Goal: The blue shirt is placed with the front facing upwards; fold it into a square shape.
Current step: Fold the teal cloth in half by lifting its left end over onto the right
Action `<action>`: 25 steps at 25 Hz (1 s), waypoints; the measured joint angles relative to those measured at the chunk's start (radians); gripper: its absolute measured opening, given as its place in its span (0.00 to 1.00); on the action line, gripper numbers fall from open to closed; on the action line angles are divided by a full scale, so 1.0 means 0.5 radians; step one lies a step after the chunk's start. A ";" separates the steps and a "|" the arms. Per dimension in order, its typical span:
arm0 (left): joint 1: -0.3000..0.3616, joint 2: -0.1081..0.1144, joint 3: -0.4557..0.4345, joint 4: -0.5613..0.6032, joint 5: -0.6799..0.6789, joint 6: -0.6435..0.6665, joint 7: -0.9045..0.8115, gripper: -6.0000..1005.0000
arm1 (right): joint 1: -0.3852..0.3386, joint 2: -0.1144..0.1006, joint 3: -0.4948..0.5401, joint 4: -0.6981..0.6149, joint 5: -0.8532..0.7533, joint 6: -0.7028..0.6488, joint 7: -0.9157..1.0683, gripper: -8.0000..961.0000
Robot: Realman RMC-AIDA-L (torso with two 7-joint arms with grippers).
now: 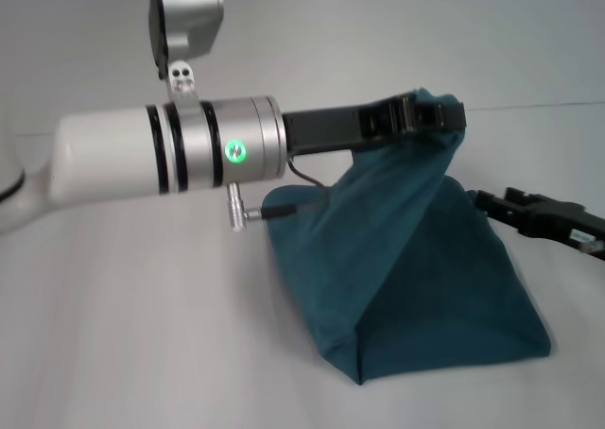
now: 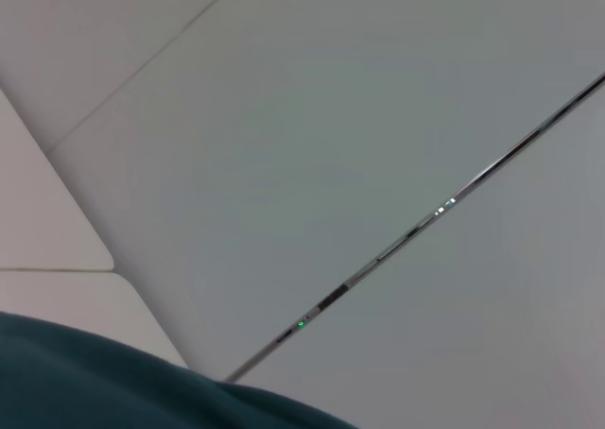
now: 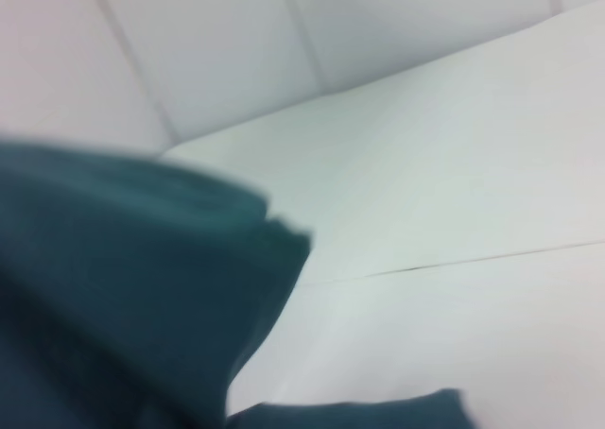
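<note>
**Desk:** Nearest the camera first. What lies there?

**Photographer:** The white table (image 1: 142,353), bare in front. On it rests the lower edge of the shirt (image 1: 425,287), spread wide with its right corner dragged out flat.

**Desk:** And above that?

**Photographer:** The cloth rises in a tent to the left gripper (image 1: 430,114), which reaches across from the robot's left and pinches the raised peak, narrow, with fabric between the jaws. The right gripper (image 1: 544,216) sits lower, at the shirt's right side, close against the cloth.

**Desk:** Is the right one holding?

**Photographer:** Cannot tell. Its tips are dark beside the cloth.

**Desk:** What could go wrong?

**Photographer:** In my judgement, the pinch takes only a small bite of cloth, so the hanging weight could pull it free. The bunched lower layers could also drag and crease, spoiling a square fold.

**Desk:** What stays hidden?

**Photographer:** The chest lettering and neck label do not show. The arm covers the shirt's upper left. The left wrist view gives only a strip of teal below pale panels and a dark seam; the right wrist view gives blurred cloth over the table.
</note>
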 joint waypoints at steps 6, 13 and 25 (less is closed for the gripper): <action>-0.011 -0.001 0.183 -0.231 -0.268 -0.072 0.207 0.02 | -0.043 -0.028 0.000 -0.004 0.058 -0.022 0.011 0.67; -0.015 -0.001 0.456 -0.296 -0.519 -0.187 0.311 0.02 | -0.041 -0.031 0.000 -0.007 0.060 -0.045 0.030 0.67; -0.017 -0.001 0.987 -0.370 -1.040 -0.271 0.592 0.10 | -0.034 -0.088 -0.021 -0.024 0.045 -0.078 0.147 0.67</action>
